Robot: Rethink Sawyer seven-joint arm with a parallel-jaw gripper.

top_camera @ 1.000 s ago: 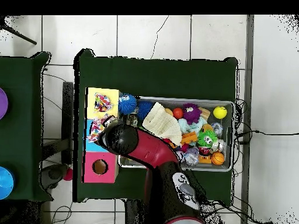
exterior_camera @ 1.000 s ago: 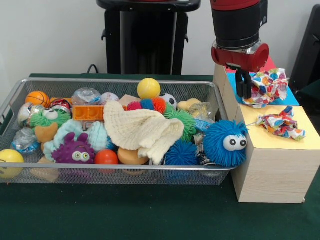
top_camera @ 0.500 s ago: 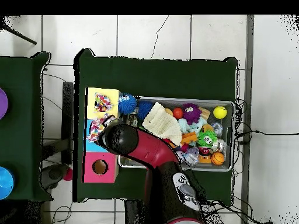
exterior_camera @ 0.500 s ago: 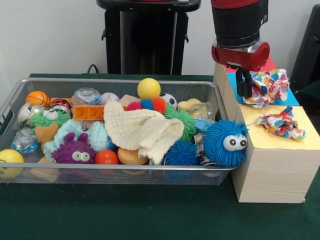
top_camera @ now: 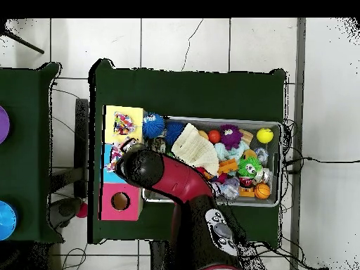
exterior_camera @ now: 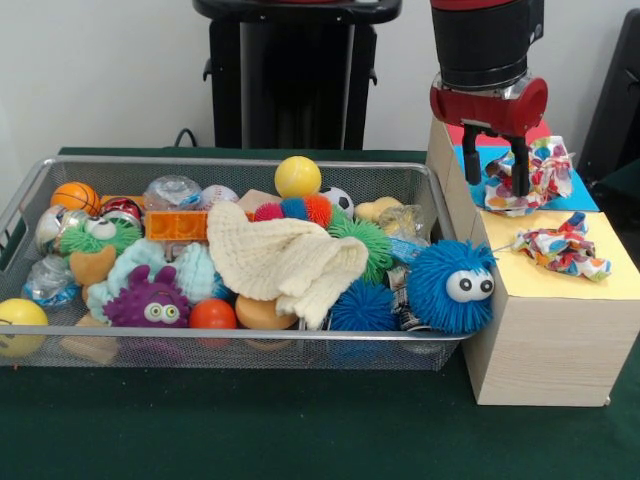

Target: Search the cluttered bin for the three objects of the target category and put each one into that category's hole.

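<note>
My gripper hangs open over the blue panel of the wooden box, its two fingers straddling the left part of a colourful patterned cloth that lies there. A second patterned cloth rests on the yellow panel. A cream knitted cloth lies spread over the toys in the wire bin. In the overhead view my arm hides the gripper; both patterned cloths show on the box, and the pink panel's round hole is uncovered.
The bin holds several balls, spiky toys and furry creatures. A blue furry ball with eyes sits at the bin's corner against the box. A yellow ball lies at the bin's far side.
The gripper's fingers were together beside the cloth on the blue panel; they have spread apart, and the gripper has shifted slightly right and up. The cloths have not moved.
</note>
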